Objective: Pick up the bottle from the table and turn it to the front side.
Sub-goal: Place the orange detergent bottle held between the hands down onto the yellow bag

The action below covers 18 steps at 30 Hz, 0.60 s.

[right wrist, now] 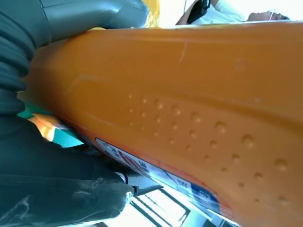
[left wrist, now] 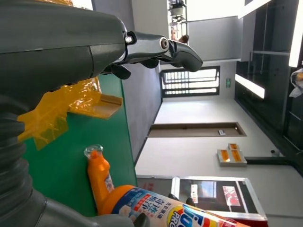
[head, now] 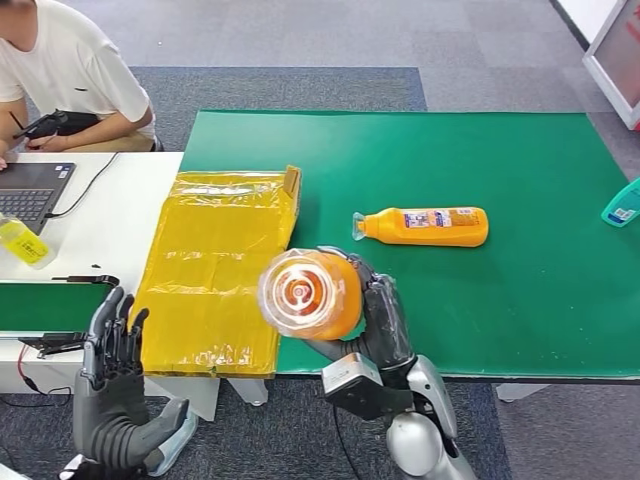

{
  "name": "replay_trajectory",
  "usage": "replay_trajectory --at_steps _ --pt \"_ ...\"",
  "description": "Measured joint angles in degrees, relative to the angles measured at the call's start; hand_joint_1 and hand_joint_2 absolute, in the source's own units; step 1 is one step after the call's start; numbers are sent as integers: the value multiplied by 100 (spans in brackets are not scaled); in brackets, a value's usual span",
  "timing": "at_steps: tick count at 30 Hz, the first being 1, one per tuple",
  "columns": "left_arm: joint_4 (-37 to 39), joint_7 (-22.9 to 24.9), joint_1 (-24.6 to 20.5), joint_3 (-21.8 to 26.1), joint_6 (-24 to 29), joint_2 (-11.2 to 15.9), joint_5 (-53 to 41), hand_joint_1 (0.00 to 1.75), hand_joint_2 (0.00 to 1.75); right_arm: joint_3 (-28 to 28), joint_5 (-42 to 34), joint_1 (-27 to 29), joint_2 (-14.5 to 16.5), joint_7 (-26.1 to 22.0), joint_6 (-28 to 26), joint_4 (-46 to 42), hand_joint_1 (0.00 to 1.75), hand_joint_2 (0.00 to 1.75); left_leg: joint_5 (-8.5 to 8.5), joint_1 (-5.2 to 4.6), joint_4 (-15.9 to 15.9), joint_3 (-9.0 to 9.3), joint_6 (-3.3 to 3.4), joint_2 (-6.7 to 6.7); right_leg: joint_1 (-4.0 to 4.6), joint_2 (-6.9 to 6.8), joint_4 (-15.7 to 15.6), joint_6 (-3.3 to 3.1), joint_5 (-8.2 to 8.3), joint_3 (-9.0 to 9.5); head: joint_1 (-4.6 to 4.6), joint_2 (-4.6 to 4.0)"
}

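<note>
Fingers [head: 377, 300] grip dimpled orange bottle [head: 313, 295].

We saw an orange bottle [head: 321, 295] with a dimpled side in the grey right hand [head: 381, 325], a second orange bottle [head: 426, 226] with a blue-and-white label on the green surface [head: 528, 200], and a crinkled yellow bag [head: 215, 265].
</note>
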Motion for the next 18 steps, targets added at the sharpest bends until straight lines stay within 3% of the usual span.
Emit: replay_trajectory --at_steps 5,11,15,18 --pt "5 117 -186 -350 441 154 -868 0 175 178 756 84 15 -173 -504 12 175 175 0 0 0 0 0 0 1 0 0 -1 -1 -1 2 0" --pt "151 509 -787 -1435 704 607 -1182 0 175 827 1897 -8 -14 -63 -1328 421 175 175 1 0 0 1 -1 1 1 2 0 -2 1 0 1 0" --pt "322 638 -1149 -2094 786 823 -1225 0 175 1135 2218 -169 -80 -18 -1669 789 175 175 3 0 0 1 1 2 0 2 0 -1 4 0 2 0" --pt "429 673 -1352 -2297 809 882 -1158 0 175 1253 2277 -215 -109 25 -1834 899 175 175 5 0 0 0 3 1 -1 2 0 1 6 1 2 0"
